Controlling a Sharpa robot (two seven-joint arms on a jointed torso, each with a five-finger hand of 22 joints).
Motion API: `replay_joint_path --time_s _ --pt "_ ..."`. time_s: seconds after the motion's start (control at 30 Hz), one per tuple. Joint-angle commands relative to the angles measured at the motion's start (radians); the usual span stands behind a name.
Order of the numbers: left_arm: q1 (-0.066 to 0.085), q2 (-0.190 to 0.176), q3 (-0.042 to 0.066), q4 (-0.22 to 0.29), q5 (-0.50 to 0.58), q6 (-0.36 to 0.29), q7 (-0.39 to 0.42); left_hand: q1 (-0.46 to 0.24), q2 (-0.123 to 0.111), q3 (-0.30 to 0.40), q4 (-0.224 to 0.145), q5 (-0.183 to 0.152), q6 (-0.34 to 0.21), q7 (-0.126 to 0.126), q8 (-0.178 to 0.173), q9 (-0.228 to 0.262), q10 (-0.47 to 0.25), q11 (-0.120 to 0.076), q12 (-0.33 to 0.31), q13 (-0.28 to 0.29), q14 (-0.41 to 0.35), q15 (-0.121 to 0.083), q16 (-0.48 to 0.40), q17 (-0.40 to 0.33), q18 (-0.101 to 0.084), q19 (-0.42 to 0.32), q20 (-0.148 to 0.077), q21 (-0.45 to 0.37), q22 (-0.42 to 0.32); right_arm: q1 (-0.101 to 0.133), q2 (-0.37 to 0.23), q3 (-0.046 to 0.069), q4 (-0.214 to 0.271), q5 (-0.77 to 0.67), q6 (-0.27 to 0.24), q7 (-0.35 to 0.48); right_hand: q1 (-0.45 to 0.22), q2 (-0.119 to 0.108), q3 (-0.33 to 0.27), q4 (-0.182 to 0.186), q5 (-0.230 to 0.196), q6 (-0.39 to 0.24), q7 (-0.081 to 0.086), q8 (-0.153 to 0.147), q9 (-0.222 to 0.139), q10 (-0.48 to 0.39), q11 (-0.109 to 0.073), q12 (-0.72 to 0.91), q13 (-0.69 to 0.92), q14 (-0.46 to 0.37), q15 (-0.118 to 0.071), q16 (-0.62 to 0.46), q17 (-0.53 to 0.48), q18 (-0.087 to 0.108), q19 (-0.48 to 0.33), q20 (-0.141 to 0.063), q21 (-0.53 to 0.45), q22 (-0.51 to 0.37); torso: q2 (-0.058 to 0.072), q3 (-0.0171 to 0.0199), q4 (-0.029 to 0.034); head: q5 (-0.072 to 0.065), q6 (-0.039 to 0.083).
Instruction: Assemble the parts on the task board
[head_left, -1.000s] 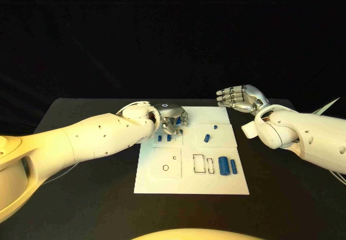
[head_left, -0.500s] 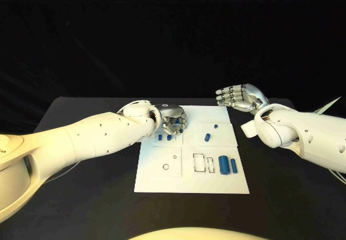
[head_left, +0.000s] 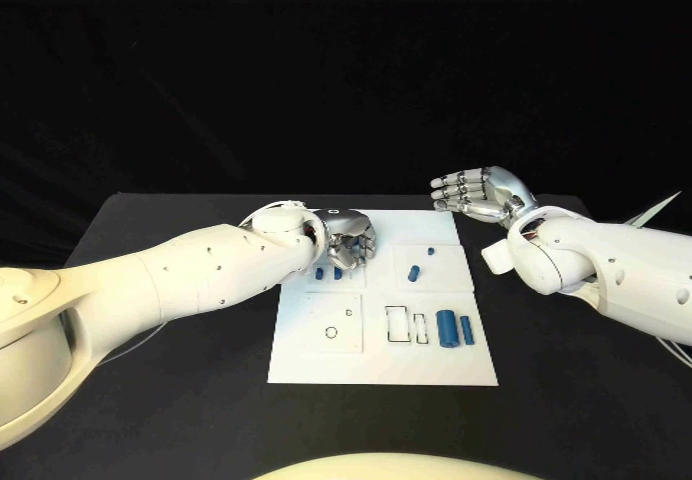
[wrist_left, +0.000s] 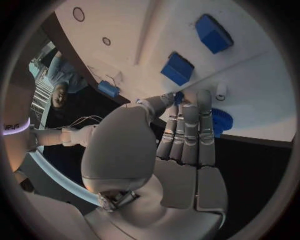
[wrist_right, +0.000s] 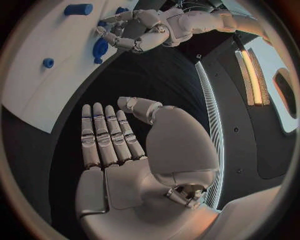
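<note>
I'm seeing my left hand (head_left: 343, 243) curling its fingertips onto a blue gear (wrist_left: 220, 121) at the task board (head_left: 384, 367) edge; my right hand (head_left: 477, 193) is hovering open, holding nothing.

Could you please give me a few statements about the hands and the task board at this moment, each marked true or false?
1. The left hand is over the far left part of the task board. True.
2. The right hand grips a blue part. False: it holds nothing, its fingers straight, off the board's far right corner.
3. Two blue cylinders lie side by side near the board's right edge. True.
4. The task board is black. False: it is white, lying on the black table.
5. A blue gear lies just beyond the left hand's fingers. True.
</note>
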Motion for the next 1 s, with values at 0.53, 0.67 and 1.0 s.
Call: replay_joint_path --time_s 0.53,0.67,1.0 --pt "-0.013 0.016 -0.001 -0.032 -0.004 0.032 -0.017 0.008 0.026 0.042 -0.029 -0.004 0.033 0.016 -0.033 -0.010 0.043 -0.004 -0.049 -0.021 0.016 -0.005 0.032 0.006 -0.024 -0.022 -0.010 0.054 0.047 -0.001 0.002 0.000 0.001 -0.001 0.004 0.003 -0.005 0.017 -0.014 -0.001 0.014 0.009 0.052 -0.018 -0.007 -0.026 0.007 -0.016 -0.006 -0.012 0.005 -0.018 -0.011 0.002 0.006 0.004 -0.008 -0.012 0.000 0.0001 0.0022 -0.007 -0.005" --pt "-0.013 0.013 0.000 -0.033 -0.004 0.026 -0.016 0.008 0.026 0.043 -0.033 -0.004 0.032 0.016 -0.038 -0.012 0.039 -0.001 -0.057 -0.023 0.017 -0.004 0.032 0.005 -0.024 -0.023 -0.009 0.058 0.051 -0.001 0.002 0.000 0.001 -0.001 0.005 0.003 -0.005 0.017 -0.014 -0.001 0.014 0.009 0.052 -0.018 -0.007 -0.026 0.007 -0.016 -0.006 -0.012 0.005 -0.018 -0.011 0.002 0.006 0.004 -0.008 -0.012 0.000 0.0000 0.0025 -0.007 -0.006" --pt "-0.013 0.008 0.002 -0.031 -0.003 0.000 -0.005 0.005 0.022 0.043 -0.041 -0.003 0.021 0.014 -0.054 -0.016 0.025 0.006 -0.073 -0.026 0.016 0.002 0.032 -0.001 -0.025 -0.029 -0.005 0.068 0.059 -0.001 0.002 0.000 0.001 -0.001 0.005 0.003 -0.005 0.017 -0.014 -0.001 0.014 0.009 0.052 -0.018 -0.007 -0.026 0.007 -0.016 -0.006 -0.012 0.005 -0.018 -0.011 0.002 0.006 0.004 -0.008 -0.012 0.000 -0.0010 0.0021 -0.006 -0.006"
